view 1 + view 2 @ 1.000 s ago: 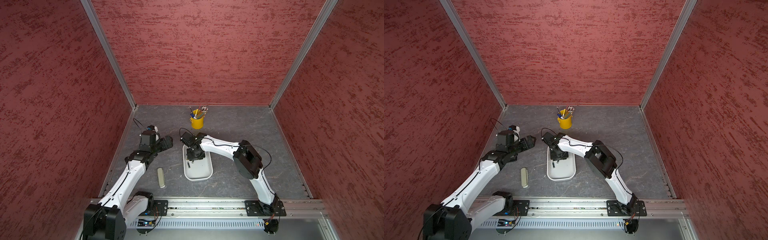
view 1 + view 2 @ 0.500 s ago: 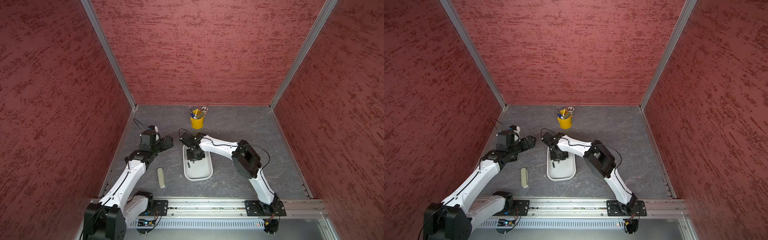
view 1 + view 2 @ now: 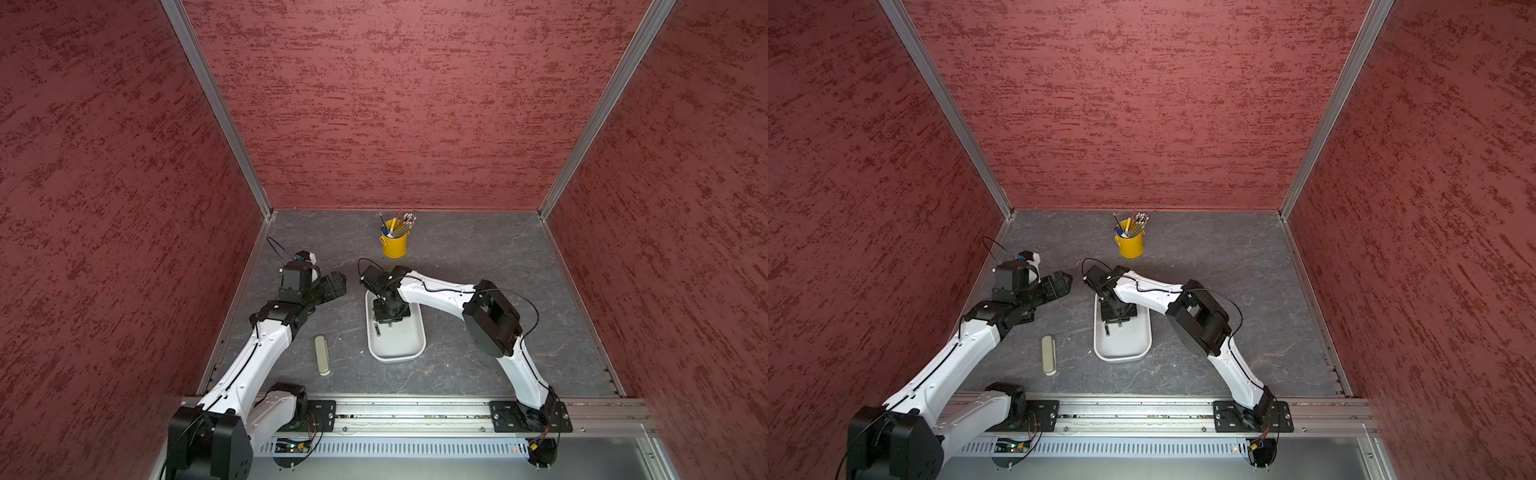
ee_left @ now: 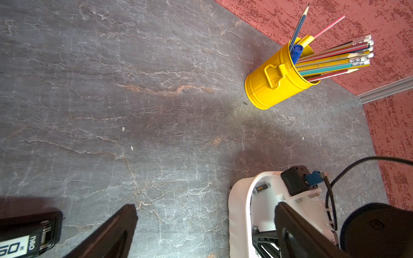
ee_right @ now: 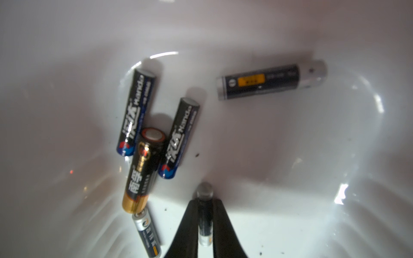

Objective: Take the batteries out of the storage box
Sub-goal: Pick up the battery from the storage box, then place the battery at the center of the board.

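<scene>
The white storage box (image 3: 401,347) (image 3: 1125,345) lies mid-floor in both top views. My right gripper (image 3: 388,322) (image 5: 204,202) reaches down into its far end and is shut on one thin black battery (image 5: 205,221), whose silver end pokes out past the fingertips. Several other batteries lie loose on the box floor: two black-and-blue ones (image 5: 136,111) (image 5: 178,138), a gold-ended one (image 5: 144,169) lying between their near ends, a silver-capped one (image 5: 270,81) and a grey one (image 5: 146,232). My left gripper (image 3: 334,284) (image 4: 205,214) hangs open and empty over bare floor, left of the box (image 4: 238,212).
A yellow pencil cup (image 3: 393,243) (image 4: 274,82) stands behind the box near the back wall. A slim beige case (image 3: 321,360) lies on the floor left of the box. A black object with a white label (image 4: 29,236) sits by my left gripper. Red walls enclose three sides.
My right gripper's jaws have closed onto the battery inside the box. Both arms have stayed nearly where they were.
</scene>
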Robot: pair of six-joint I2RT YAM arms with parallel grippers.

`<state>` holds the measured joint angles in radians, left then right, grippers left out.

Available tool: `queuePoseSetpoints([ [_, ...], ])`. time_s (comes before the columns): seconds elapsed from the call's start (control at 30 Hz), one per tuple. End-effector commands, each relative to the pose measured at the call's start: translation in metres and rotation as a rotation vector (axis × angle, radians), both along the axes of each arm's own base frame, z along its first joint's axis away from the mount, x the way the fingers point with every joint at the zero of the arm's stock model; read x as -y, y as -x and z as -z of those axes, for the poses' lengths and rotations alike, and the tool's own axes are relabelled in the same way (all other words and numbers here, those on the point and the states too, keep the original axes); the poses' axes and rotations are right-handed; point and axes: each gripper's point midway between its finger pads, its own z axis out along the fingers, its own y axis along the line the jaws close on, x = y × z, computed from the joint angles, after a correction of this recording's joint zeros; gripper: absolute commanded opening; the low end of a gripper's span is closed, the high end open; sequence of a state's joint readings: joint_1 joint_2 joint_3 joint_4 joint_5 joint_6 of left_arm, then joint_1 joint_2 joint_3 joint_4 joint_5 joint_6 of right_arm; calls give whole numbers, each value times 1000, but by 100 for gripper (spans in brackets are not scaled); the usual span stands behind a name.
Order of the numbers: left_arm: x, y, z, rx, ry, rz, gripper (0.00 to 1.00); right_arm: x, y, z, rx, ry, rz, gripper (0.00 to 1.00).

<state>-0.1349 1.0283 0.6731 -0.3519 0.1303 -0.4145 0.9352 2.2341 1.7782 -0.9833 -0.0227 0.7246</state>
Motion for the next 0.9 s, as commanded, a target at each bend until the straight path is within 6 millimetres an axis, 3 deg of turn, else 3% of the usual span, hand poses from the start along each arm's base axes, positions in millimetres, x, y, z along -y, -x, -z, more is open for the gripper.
queuePoseSetpoints([
  [0.0,0,3,3,-12,4,3,100,-5,2,-1,-7,3,-17,14],
  [0.13,0,2,2,-11,6,3,100,-5,0,-7,9,-3,-18,14],
  [0.23,1,3,-1,-13,8,3,100,-4,-5,-25,50,-20,-13,14],
  [0.53,4,4,-15,1,30,-1,100,2,-25,-112,189,-95,-11,14],
  [0.73,18,4,-23,0,77,29,100,44,-39,-172,282,-102,9,14],
  [0.87,33,8,-22,2,138,55,100,85,-44,-179,290,-75,26,14],
])
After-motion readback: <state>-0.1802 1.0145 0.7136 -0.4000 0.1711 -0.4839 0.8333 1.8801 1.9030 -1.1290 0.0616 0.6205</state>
